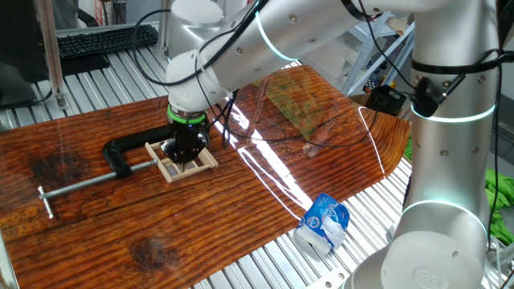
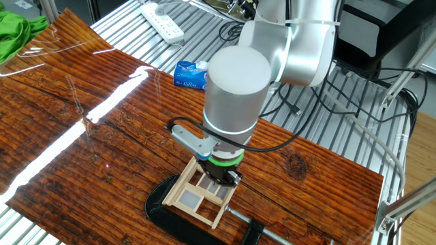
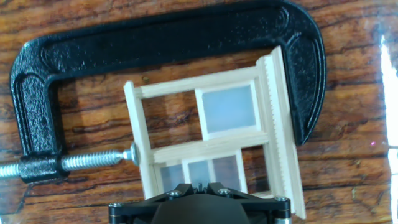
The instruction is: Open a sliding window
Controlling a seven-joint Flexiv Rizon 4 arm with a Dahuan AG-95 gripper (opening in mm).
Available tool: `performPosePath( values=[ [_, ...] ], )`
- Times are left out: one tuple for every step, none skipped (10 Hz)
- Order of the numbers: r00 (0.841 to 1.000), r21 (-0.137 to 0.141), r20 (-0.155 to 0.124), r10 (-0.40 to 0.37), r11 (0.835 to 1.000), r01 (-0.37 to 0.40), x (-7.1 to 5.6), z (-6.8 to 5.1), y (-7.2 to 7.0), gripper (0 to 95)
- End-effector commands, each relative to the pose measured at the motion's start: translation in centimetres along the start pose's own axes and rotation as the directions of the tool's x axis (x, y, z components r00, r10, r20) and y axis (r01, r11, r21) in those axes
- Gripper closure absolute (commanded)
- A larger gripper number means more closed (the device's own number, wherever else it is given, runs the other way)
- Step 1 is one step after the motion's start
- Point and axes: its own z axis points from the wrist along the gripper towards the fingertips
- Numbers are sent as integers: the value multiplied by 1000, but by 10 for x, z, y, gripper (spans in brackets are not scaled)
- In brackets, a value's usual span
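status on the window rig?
Gripper down on the sliding window, jaw state hidden. Window held in black clamp. Nothing in the way.

Place: lab | Cues: keyboard (image 1: 108,40), power strip (image 2: 162,20), metal slatted bench (image 1: 265,261), cables (image 2: 354,95)

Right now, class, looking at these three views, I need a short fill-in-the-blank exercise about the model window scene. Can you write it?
1. The sliding window is held in place by a black ____.
2. The window frame is made of pale ____.
3. The claw sits directly ____ the window.
4. The blue and white packet lies near the table's ____.

Missing words: clamp; wood; above; edge
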Motion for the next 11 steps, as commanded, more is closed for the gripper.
performPosePath(
  values=[
    [1000, 1, 8, -11, 1000, 11, -3, -2, -4, 950],
    [1000, 0, 8, -18, 1000, 18, -5, -3, -6, 950],
    [1000, 1, 8, -27, 1000, 27, -6, -5, -9, 950],
    [999, 1, 7, -38, 999, 38, -8, -6, -12, 950],
    [999, 1, 6, -48, 999, 48, -11, -8, -16, 950],
    [998, 2, 4, -61, 998, 61, -14, -10, -21, 950],
    [998, 5, 3, -69, 998, 69, -15, -11, -25, 950],
    [997, 8, 4, -76, 997, 76, -17, -11, -28, 950],
    [996, 8, 5, -90, 996, 90, -18, -11, -34, 950],
    [995, 9, 5, -96, 995, 96, -18, -10, -38, 950],
    [995, 9, 6, -98, 995, 98, -18, -10, -39, 950]
  ],
)
